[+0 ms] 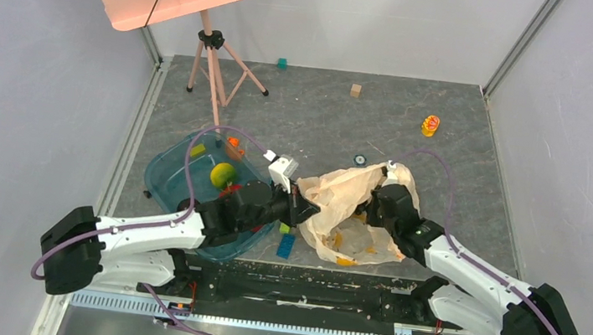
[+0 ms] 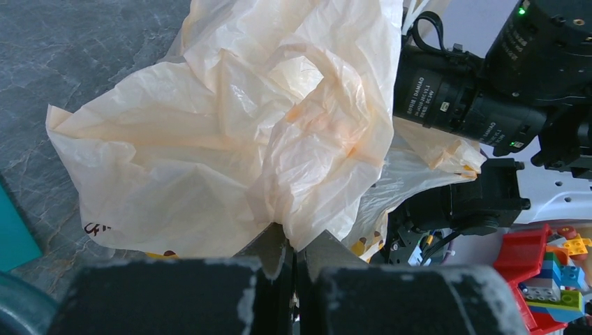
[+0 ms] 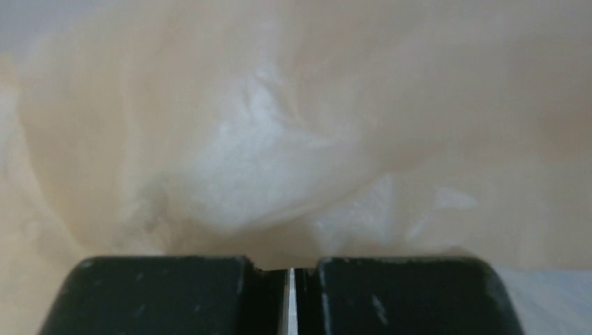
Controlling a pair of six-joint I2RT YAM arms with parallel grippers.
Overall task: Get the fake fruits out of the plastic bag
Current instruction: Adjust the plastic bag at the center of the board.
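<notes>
The peach-beige plastic bag [image 1: 347,215] lies crumpled on the grey floor between my two arms. My left gripper [image 1: 310,208] is shut on a fold at the bag's left edge; the left wrist view shows the plastic [image 2: 265,132] pinched between the tips [image 2: 297,246]. My right gripper [image 1: 372,206] is at the bag's right side. Its jaws are shut in the right wrist view [image 3: 290,269], with the plastic [image 3: 293,139] draped over the tips and filling the view. No red apples or grapes show; the bag's inside is partly in view from above.
A teal tray [image 1: 164,173] with a green ball [image 1: 223,174] and small bricks lies left of the bag. Blue [image 1: 287,246] and green [image 1: 284,228] blocks lie beside it. A peach music stand [image 1: 214,65], a wooden block [image 1: 356,90] and a yellow-orange toy [image 1: 430,125] stand further back.
</notes>
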